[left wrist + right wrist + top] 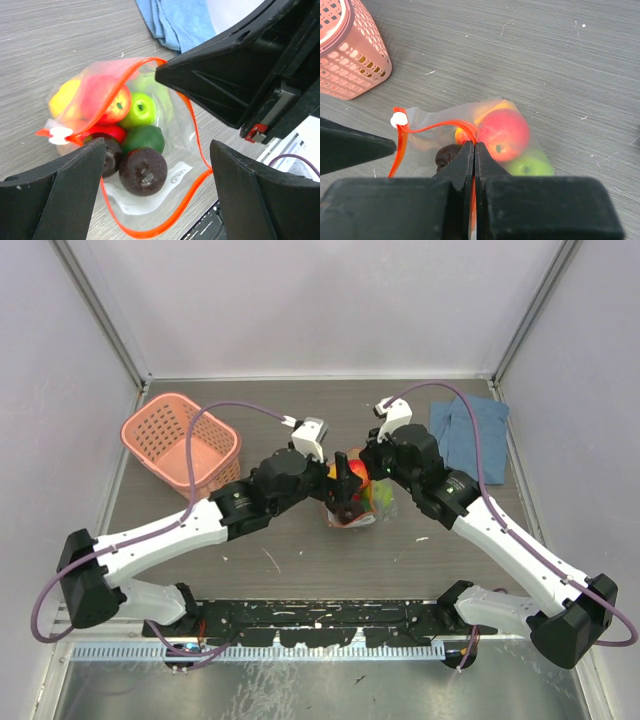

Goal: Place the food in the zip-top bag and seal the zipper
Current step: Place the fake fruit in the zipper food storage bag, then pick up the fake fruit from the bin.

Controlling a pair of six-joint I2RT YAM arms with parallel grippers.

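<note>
Well, my right tool [474,152] is pinched tight on the zipper [435,125], so it holds the bag [360,505] by its mouth edge near the middle of the table [300,550]. My left tool [157,150] stands wide over the gaping mouth, gripping nothing. The food [137,107] lies inside the bag (red, green, yellow and dark pieces). The white slider [398,119] sits at one end of the strip. The basket [180,440] is off left, the cloth [470,435] off right.
</note>
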